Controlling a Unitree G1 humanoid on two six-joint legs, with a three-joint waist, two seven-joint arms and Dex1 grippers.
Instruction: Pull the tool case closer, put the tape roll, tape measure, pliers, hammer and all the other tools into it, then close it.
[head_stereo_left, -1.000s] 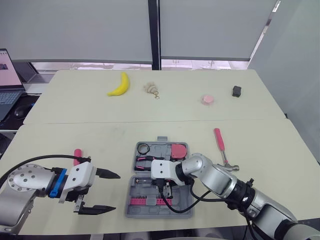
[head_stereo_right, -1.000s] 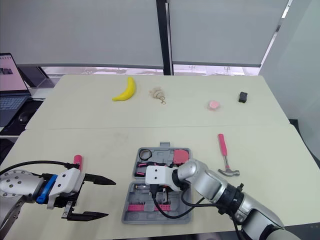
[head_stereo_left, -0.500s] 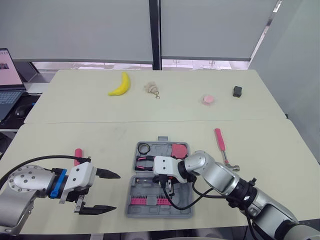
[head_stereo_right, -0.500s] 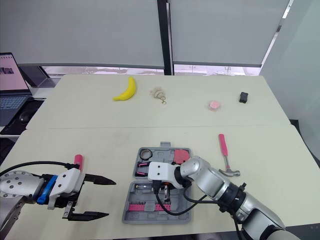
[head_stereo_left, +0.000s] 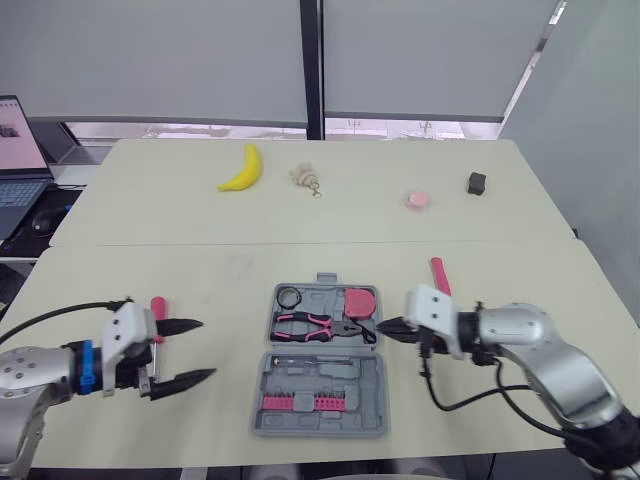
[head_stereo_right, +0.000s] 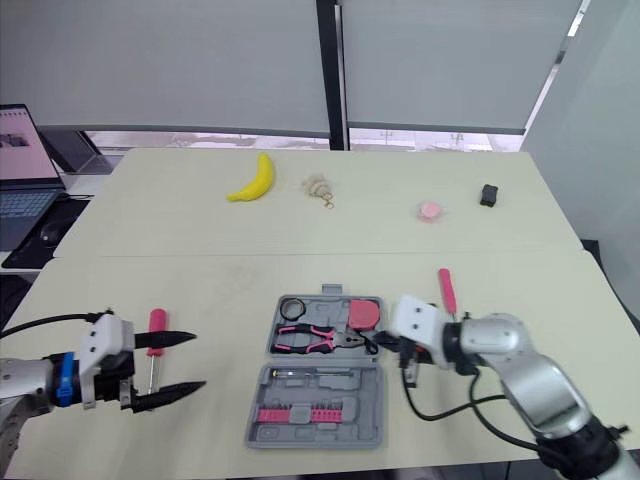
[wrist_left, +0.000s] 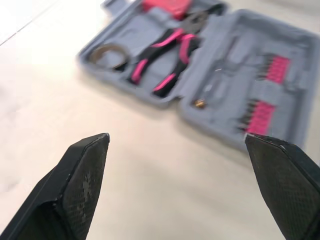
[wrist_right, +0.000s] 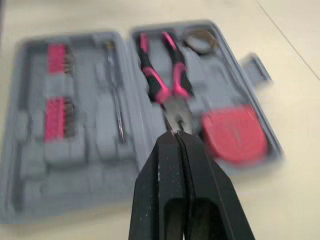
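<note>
Case (head_stereo_left: 345, 378): open, flat on the bench (head_stereo_left: 230, 285), between the 2 pincers.
Far half: tape roll (head_stereo_left: 289, 296), pliers (head_stereo_left: 318, 325), tape measure (head_stereo_left: 358, 300).
Near half: pink bits (wrist_right: 56, 125), clearest in the right wrist view.
Hammer (head_stereo_left: 437, 273): on the bench right of the case, head hidden by the right arm.
Screwdriver (head_stereo_right: 156, 320): on the bench beside the left pincer.
Left pincer (head_stereo_left: 205, 348): spread wide, empty.
Right pincer (wrist_right: 172, 137): pressed together, empty, tips near the pliers' nose.
</note>
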